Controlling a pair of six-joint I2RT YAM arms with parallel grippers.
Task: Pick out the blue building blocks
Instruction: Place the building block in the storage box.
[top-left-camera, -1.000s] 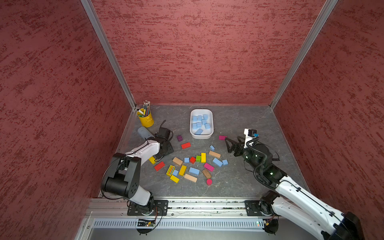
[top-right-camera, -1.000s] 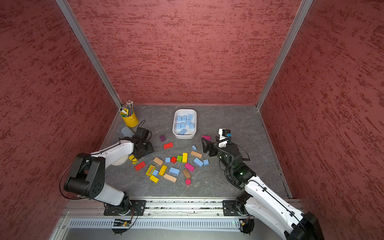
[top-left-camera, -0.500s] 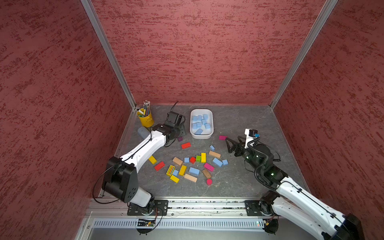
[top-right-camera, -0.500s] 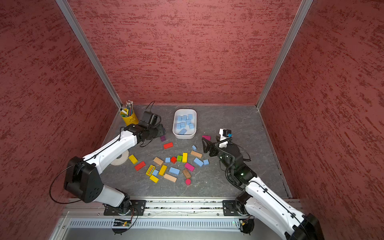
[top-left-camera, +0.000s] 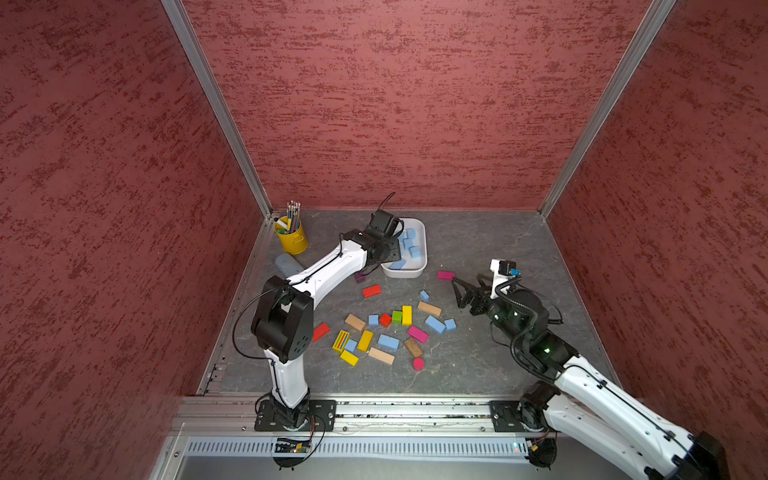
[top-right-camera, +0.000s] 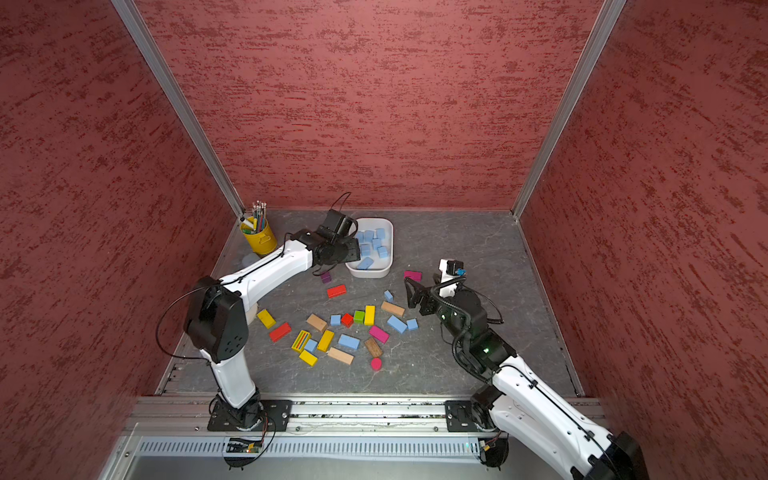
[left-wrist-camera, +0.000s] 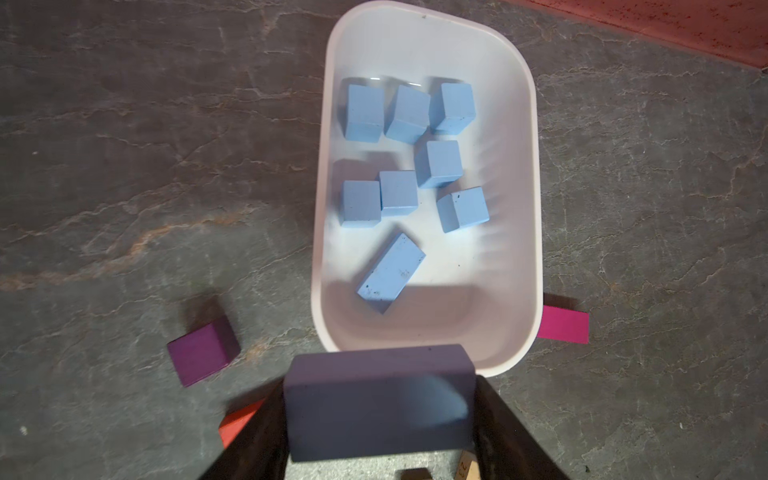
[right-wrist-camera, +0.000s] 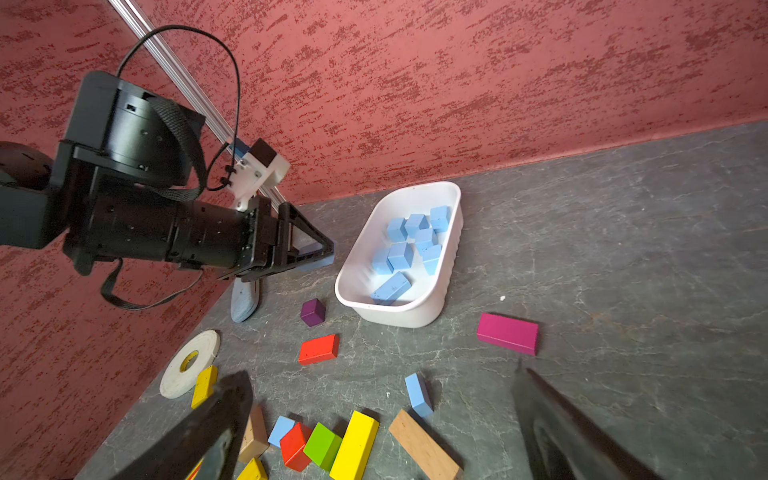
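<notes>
Red textured walls enclose a grey stone-patterned floor (top-left-camera: 498, 249). In both top views a white tub (top-left-camera: 405, 272) near the back wall contains the sorted blue blocks (top-left-camera: 414, 251), pale and matt. The left gripper (top-left-camera: 392, 254) hangs at the tub's near left corner, its arm hiding part of the rim. Loose blue blocks (top-left-camera: 435, 324) lie among yellow, red, green, magenta and tan pieces in the middle of the floor, apart from the tub. The right gripper (top-left-camera: 457, 293) is spread wide and empty, near a small blue block (top-left-camera: 424, 296). A yellow pencil cup (top-right-camera: 259, 243) stands in the back left corner.

Left wrist view: the held blue block (left-wrist-camera: 380, 411), a long brick dimmed to grey-violet by shadow, is clamped crosswise between the dark fingers (left-wrist-camera: 507, 432) and overlaps the rim at the tub's near end. Eight blue blocks lie inside, seven short pieces and one long brick. A purple cube (left-wrist-camera: 203, 353) and a red block (left-wrist-camera: 239, 419) lie outside on one side. A magenta block (left-wrist-camera: 565, 324) shows past the other side.

Right wrist view: the left gripper carries its block above the floor, just beside the tub's rim. Both right fingers (right-wrist-camera: 199, 436) stand wide apart with nothing between them. The small blue block lies just beside a tan plank (right-wrist-camera: 424, 446). A tape roll (right-wrist-camera: 189, 363) lies by the wall.
</notes>
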